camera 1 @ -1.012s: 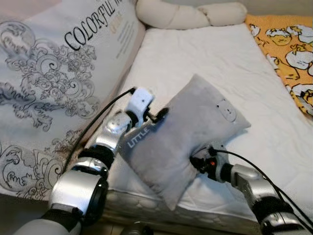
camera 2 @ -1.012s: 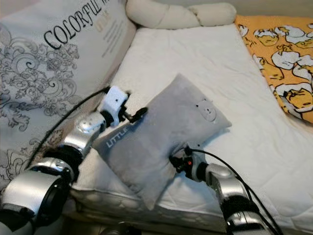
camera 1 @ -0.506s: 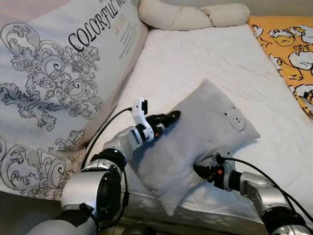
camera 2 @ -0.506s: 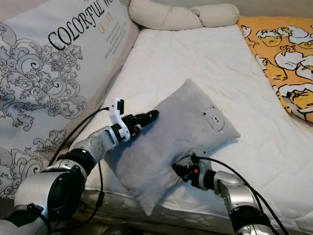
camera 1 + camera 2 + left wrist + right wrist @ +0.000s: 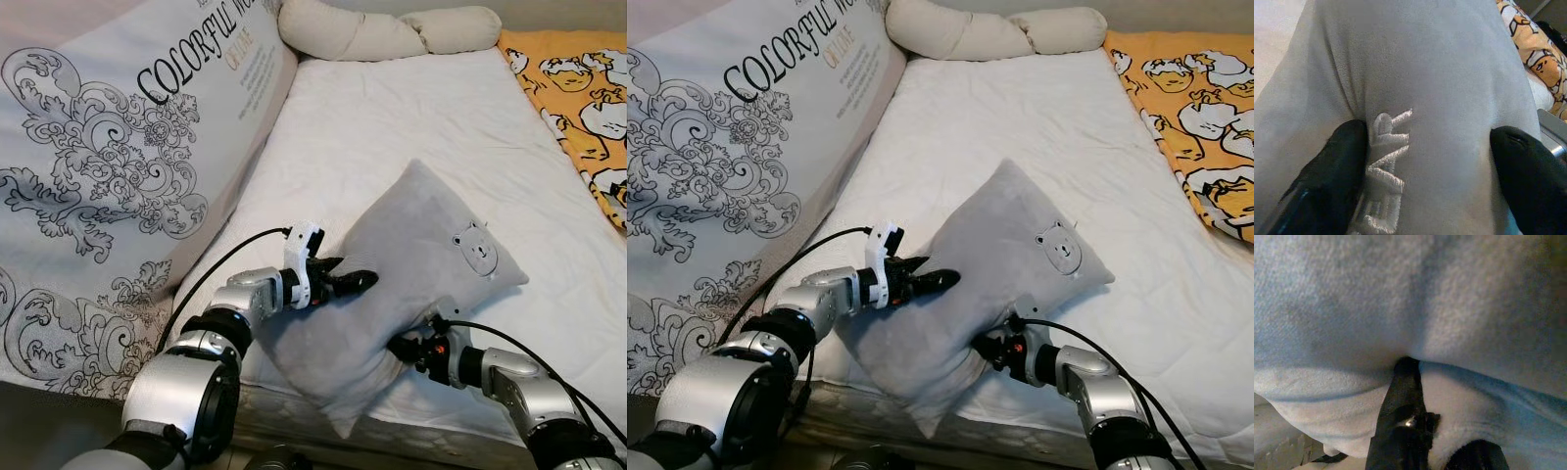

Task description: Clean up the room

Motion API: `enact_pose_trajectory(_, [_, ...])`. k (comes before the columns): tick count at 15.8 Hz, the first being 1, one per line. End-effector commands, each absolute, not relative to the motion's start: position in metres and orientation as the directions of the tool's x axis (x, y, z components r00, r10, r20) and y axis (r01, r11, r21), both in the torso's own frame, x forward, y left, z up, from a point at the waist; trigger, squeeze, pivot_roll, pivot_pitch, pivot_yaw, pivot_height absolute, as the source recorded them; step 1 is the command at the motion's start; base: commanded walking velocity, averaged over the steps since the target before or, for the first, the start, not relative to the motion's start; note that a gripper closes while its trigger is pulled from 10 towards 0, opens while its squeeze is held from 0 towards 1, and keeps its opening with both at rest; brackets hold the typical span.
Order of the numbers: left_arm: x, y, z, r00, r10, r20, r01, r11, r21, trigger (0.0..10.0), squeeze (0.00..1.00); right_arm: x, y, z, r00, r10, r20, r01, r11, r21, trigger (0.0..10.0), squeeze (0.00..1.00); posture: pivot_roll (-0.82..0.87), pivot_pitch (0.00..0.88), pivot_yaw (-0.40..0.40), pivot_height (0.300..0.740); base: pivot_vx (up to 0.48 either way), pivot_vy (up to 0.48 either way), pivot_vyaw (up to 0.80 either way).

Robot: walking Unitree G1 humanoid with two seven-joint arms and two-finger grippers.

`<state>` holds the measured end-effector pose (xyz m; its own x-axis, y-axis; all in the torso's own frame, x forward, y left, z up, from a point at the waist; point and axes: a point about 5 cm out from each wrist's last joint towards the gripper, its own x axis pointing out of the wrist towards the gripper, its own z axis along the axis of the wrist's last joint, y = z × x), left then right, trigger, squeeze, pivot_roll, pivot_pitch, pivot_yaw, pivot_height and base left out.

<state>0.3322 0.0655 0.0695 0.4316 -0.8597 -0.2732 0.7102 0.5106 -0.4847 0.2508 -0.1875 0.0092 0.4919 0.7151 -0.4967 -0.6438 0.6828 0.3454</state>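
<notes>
Grey plush pillow [image 5: 411, 264], rectangular, with a small bear face stitched near one corner and raised white lettering on its side, is what we are handling. It sits tilted on the near edge of the white quilted mattress [image 5: 411, 117], its lower corner hanging past the edge toward us.

We hold it from both sides, which suits so soft and floppy a thing: one grip alone would let it sag and fold. Our left gripper [image 5: 345, 284] presses into the pillow's left side; in the left wrist view its two black fingers [image 5: 1327, 171] stand apart with a ridge of grey fabric and the lettering bunched between them, so we judge them clamped on the pillow. Our right gripper [image 5: 411, 345] is tucked in under the pillow's lower right edge. The right wrist view shows one black finger [image 5: 1400, 401] pushed into a fold of the plush, with fabric wrapped round it, so we take it as pinching the pillow too, though the second finger is largely hidden.

Round about, a large white cushion printed with grey scrollwork and black lettering [image 5: 127, 166] leans along the left of the bed, just beside our left arm, and would crowd any swing that way. A cream knotted bolster [image 5: 382, 29] lies at the far end of the mattress, and an orange blanket with cartoon figures [image 5: 578, 98] covers the right side. The bare middle of the mattress lies between them.
</notes>
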Motion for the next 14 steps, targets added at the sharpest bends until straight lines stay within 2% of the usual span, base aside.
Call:
enact_pose_trajectory(1, [0.324, 0.066, 0.058, 0.389, -0.867, -0.311, 0.692, 0.498, -0.523, 0.0, 0.0, 0.257, -0.176, 0.014, 0.462, 0.747, -0.477, -0.685, 0.643, 0.343, 0.0, 0.0, -0.13, 0.0, 0.145, 0.74, 0.0, 0.0, 0.0])
enact_pose_trajectory(11, [0.319, 0.061, 0.061, 0.315, -0.911, -0.266, 0.727, 0.412, -0.549, 0.0, 0.0, 0.265, -0.171, 0.018, 0.456, 0.75, -0.478, -0.701, 0.634, 0.327, 0.0, 0.0, -0.12, 0.0, 0.143, 0.74, 0.0, 0.0, 0.0])
enact_pose_trajectory(13, [0.321, 0.06, 0.063, 0.31, -0.912, -0.269, 0.752, 0.408, -0.518, 0.0, 0.0, 0.268, -0.17, 0.018, 0.461, 0.747, -0.479, -0.704, 0.636, 0.315, 0.0, 0.0, -0.11, 0.0, 0.135, 0.74, 0.0, 0.0, 0.0])
enact_pose_trajectory(14, [0.325, 0.059, 0.069, 0.328, -0.903, -0.277, 0.78, 0.424, -0.461, 0.0, 0.0, 0.274, -0.167, 0.022, 0.488, 0.739, -0.465, -0.704, 0.647, 0.291, 0.0, 0.0, -0.11, 0.0, 0.135, 0.74, 0.0, 0.0, 0.0])
